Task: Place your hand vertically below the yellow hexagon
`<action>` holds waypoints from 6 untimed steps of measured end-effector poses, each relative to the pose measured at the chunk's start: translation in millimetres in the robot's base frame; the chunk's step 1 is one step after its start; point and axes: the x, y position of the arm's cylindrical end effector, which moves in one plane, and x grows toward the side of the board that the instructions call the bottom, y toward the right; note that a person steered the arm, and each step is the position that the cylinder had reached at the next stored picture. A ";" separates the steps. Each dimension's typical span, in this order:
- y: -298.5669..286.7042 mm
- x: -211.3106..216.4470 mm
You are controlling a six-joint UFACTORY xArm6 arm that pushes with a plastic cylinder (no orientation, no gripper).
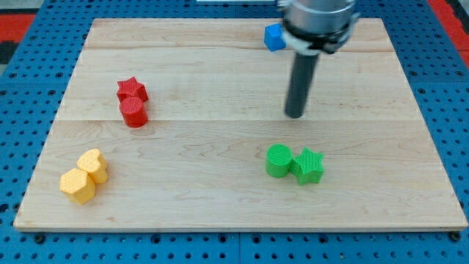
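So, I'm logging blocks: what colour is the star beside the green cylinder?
Green star, touching the green cylinder; the camera view, the only one, shows it.

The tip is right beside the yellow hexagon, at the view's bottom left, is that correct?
No. In the camera view my tip is right of centre, above the green blocks. The yellow hexagon is indeed at the view's bottom left, far from it.
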 end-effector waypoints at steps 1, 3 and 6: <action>-79.7 54.3; -229.2 169.1; -282.7 169.7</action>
